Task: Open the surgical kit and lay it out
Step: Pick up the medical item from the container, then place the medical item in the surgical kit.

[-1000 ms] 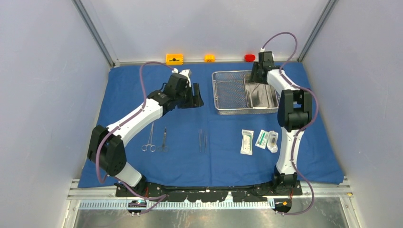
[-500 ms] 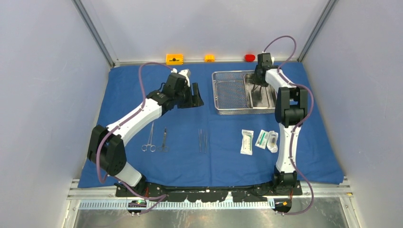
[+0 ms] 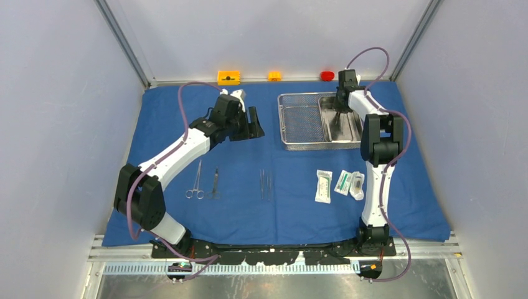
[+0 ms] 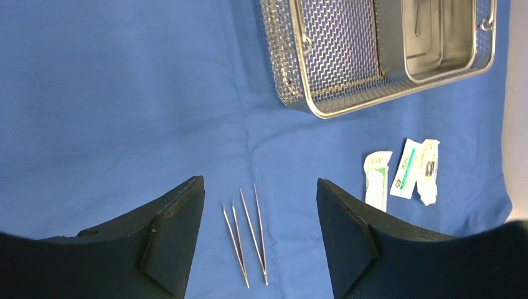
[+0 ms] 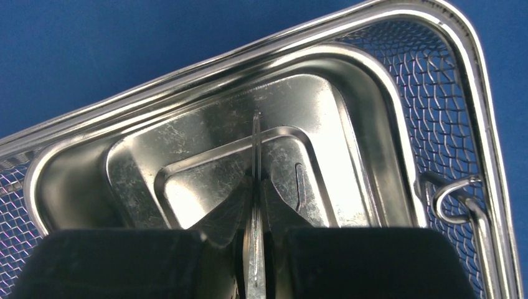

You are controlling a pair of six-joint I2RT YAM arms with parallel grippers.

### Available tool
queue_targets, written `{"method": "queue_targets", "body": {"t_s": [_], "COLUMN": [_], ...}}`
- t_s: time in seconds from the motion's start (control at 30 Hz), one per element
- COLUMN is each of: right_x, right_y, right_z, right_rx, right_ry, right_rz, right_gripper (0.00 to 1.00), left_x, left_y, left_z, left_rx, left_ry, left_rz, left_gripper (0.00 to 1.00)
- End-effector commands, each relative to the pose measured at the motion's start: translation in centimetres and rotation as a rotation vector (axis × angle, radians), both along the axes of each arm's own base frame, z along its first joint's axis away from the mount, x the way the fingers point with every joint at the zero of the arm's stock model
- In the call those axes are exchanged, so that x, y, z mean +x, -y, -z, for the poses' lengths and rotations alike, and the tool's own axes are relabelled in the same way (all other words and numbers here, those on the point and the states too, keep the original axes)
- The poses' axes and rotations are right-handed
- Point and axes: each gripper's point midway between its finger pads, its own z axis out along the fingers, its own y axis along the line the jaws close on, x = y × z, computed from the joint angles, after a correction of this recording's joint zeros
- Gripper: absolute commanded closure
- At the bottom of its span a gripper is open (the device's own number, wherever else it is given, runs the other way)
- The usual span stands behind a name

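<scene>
The blue cloth [image 3: 162, 112] lies spread over the table. On it at the back right stands the wire-mesh basket [image 3: 299, 121] [image 4: 336, 56] with the steel tray [image 3: 345, 128] [image 5: 205, 143] in its right half. My right gripper [image 3: 340, 104] [image 5: 255, 187] reaches down at the tray's far end, shut on a thin metal instrument. My left gripper [image 3: 252, 121] [image 4: 259, 184] hovers open over bare cloth, left of the basket. Scissors [image 3: 196, 180], forceps [image 3: 215, 182] and two tweezers [image 3: 266, 185] [image 4: 246, 240] lie in a row nearer the front. Three white packets [image 3: 324, 185] [image 4: 377, 180] lie to their right.
Two orange blocks [image 3: 228, 76] [image 3: 274, 76] and a red block [image 3: 327, 75] sit on the ledge behind the cloth. Grey walls close in both sides. The basket's handle [image 5: 454, 196] stands just right of my right gripper.
My right gripper has lowered at the tray's far end and its jaws have closed on a thin metal instrument. The left gripper has shifted slightly back and left, still open.
</scene>
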Motion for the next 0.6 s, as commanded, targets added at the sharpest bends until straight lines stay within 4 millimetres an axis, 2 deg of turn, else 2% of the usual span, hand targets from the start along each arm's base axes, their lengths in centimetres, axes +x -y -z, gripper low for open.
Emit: {"method": "queue_targets", "body": {"t_s": [0.0,0.1,0.3,0.43,0.57], "right_x": [0.6,0.4,-0.7,-2.8,-5.9], "right_y": [0.1,-0.2,-1.6,-3.8,-6.8], "right_z": [-5.6,-8.0,-14.5,-18.1,-20.5], "right_rx": [0.006,0.015,0.061,0.126,0.201], "right_ry": [0.103,0.154,0.326,0.424,0.494], "right_rz": [-0.009,-0.031,-0.12,-0.24,-0.385], "right_gripper": [0.89,0.94,1.0,1.0,1.0], "left_x": [1.5,1.9,2.5,2.9,3.1], "left_y": [-0.7,-1.0,-0.3,0.6,1.7], "left_z": [-2.9,-3.2,-4.8,-6.1,-7.7], "left_rx": [-0.065,-0.067,-0.08,-0.111,-0.156], "left_ry": [0.074,0.085,0.122,0.135,0.152], "left_rz": [-0.036,-0.043,-0.007,0.026,0.063], "left_gripper": [0.31,0.3,0.28,0.26,0.26]}}
